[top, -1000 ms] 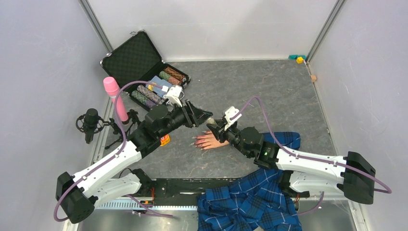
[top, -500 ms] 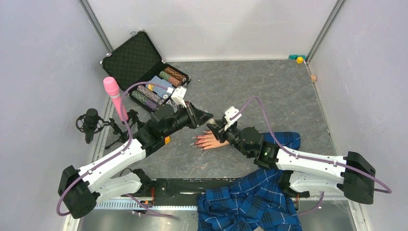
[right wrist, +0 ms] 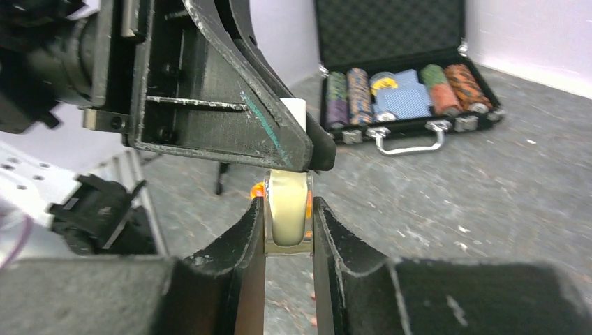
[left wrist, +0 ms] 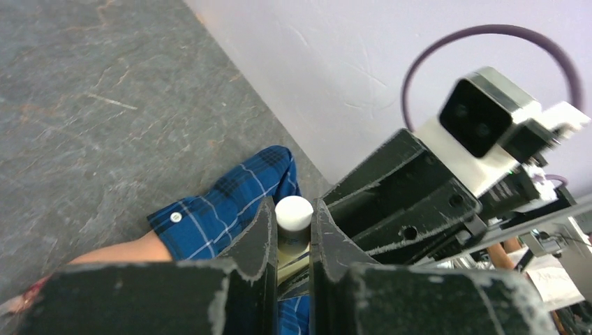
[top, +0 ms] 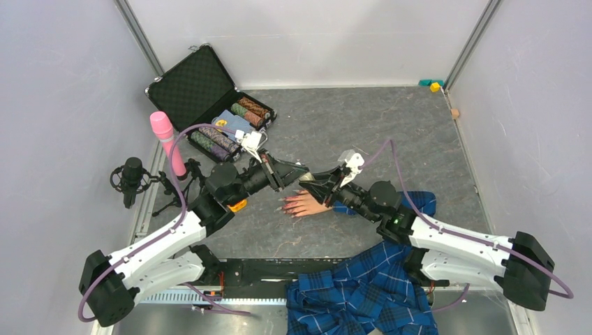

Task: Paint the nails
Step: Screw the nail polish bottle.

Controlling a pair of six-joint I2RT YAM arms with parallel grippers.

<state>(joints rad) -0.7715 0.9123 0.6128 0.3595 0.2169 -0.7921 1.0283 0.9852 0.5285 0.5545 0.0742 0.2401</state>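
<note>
1. The left jaws are pinched shut on the white cap (left wrist: 293, 213) of a small clear bottle (right wrist: 287, 213).
2. The right jaws are closed on the bottle's clear body, just beside the cap. The two pairs of jaws meet tip to tip above the table (top: 363, 132).
3. Just below the meeting jaws, a flesh-coloured hand (top: 311, 204) lies flat on the table, its fingers pointing toward the left arm's side.
4. The nails (top: 282, 207) are long grey points at those fingertips, under the left jaws. They are apart from the bottle, and neither pair of jaws touches them.
5. A blue plaid sleeve (top: 419, 201) runs back from the hand, under the arm behind the right jaws.
6. Beyond the left jaws, toward the far wall, a black case (top: 199, 87) lies open with rows of chips (top: 230, 125) inside.
7. Well behind the left jaws, a pink cylinder (top: 166, 143) and a black microphone (top: 131, 178) stand beside the table.
8. Far behind the right jaws, a plaid cloth (top: 363, 296) is heaped at the near edge.
</note>
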